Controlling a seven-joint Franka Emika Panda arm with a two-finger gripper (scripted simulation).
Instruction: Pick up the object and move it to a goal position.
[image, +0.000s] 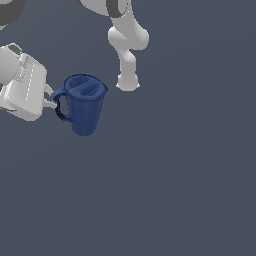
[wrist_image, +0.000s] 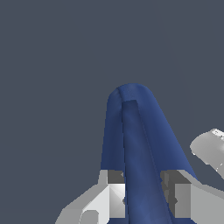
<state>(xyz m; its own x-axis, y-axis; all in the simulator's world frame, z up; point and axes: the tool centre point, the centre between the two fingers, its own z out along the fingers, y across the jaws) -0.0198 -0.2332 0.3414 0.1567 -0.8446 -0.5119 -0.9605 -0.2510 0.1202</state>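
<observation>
The object is a dark blue pitcher (image: 84, 104) with a tapered body, loop handle and partly lidded top, at the exterior view's left. My gripper (image: 52, 99) comes in from the exterior view's left and its fingers close on the pitcher's loop handle (image: 61, 105). In the wrist view the pitcher (wrist_image: 135, 140) runs away from the camera and its handle strip (wrist_image: 138, 175) sits between the two fingers (wrist_image: 113, 192), which press against it on both sides. Whether the pitcher rests on the ground or hangs above it cannot be told.
The arm's white base and lower links (image: 128, 55) stand behind the pitcher, toward the exterior view's right of it. A white part of the arm (wrist_image: 210, 148) shows at the edge of the wrist view. The ground is plain dark grey.
</observation>
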